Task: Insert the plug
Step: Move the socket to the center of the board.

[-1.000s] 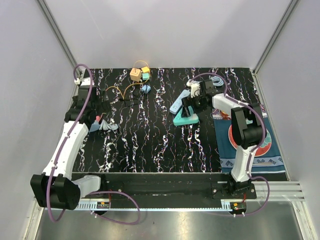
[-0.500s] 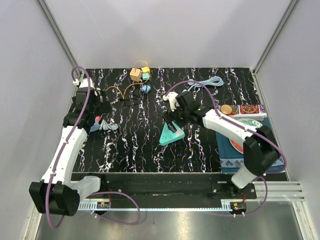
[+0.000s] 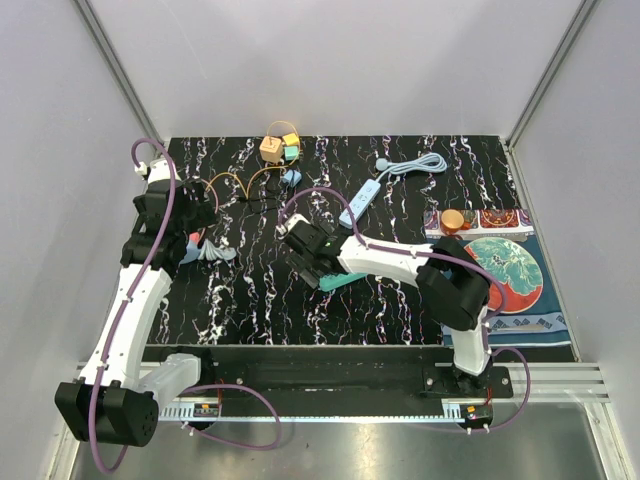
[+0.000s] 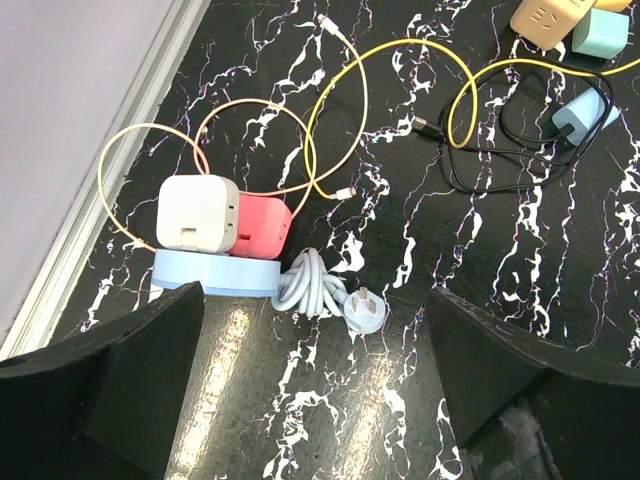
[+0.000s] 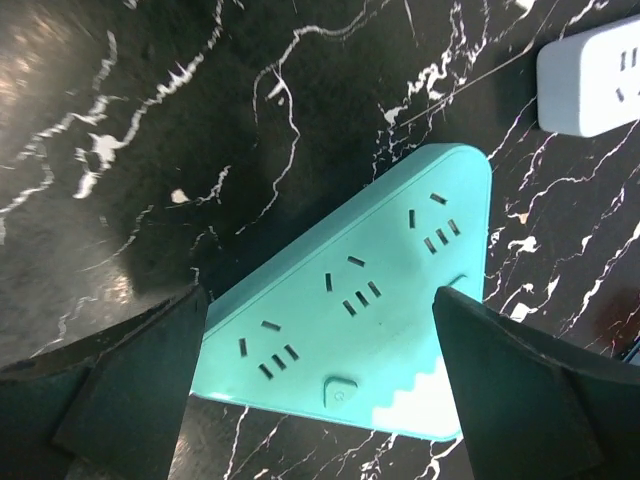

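Note:
A white three-pin plug (image 4: 365,310) on a coiled white cable (image 4: 308,283) lies on the black marbled table beside a pale blue strip (image 4: 215,272), which carries a white charger (image 4: 197,212) and a red one (image 4: 262,226). My left gripper (image 4: 320,400) hovers open just in front of the plug; in the top view the left gripper (image 3: 190,228) is at the far left. A teal triangular power strip (image 5: 370,310) lies socket side up under my open right gripper (image 5: 330,400), whose fingers straddle it. In the top view the teal strip (image 3: 340,280) and the right gripper (image 3: 312,260) are at mid-table.
A light blue power strip (image 3: 360,203) with its cable (image 3: 415,165) lies at the back right, its corner in the right wrist view (image 5: 595,85). Orange and teal chargers (image 3: 280,147) with yellow and black cables (image 4: 400,110) sit at the back. A blue mat with a plate (image 3: 505,275) lies at right.
My right arm swung from the back right to mid-table, and the teal strip moved with it toward the front left. The left arm shifted slightly forward.

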`<move>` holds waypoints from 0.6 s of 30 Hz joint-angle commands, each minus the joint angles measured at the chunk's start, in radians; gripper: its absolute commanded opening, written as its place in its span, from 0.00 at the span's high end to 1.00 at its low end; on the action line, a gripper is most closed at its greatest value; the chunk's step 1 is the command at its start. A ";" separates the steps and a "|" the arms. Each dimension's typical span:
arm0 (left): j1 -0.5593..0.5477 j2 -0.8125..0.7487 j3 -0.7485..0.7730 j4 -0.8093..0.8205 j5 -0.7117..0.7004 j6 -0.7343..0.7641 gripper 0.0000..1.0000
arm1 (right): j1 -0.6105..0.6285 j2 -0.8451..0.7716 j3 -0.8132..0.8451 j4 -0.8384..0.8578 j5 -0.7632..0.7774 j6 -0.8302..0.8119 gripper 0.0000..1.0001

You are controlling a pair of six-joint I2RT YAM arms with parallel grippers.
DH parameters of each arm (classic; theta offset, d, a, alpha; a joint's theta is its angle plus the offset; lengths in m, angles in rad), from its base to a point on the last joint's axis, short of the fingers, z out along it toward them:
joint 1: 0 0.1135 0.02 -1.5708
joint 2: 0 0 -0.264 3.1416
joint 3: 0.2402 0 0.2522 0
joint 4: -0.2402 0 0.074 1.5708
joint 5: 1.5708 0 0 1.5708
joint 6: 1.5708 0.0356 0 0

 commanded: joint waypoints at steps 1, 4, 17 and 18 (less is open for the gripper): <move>0.002 -0.016 -0.005 0.055 -0.027 -0.010 0.06 | 0.011 0.031 0.027 -0.072 0.097 0.043 0.00; 0.002 -0.014 -0.005 0.055 -0.022 -0.010 0.06 | 0.014 0.043 0.003 -0.091 0.114 0.051 0.00; 0.002 -0.007 -0.006 0.055 -0.008 -0.009 0.06 | -0.113 -0.233 -0.287 -0.180 0.286 0.130 0.00; 0.002 -0.002 -0.006 0.055 -0.008 -0.009 0.06 | -0.132 -0.248 -0.309 -0.182 0.280 0.135 0.00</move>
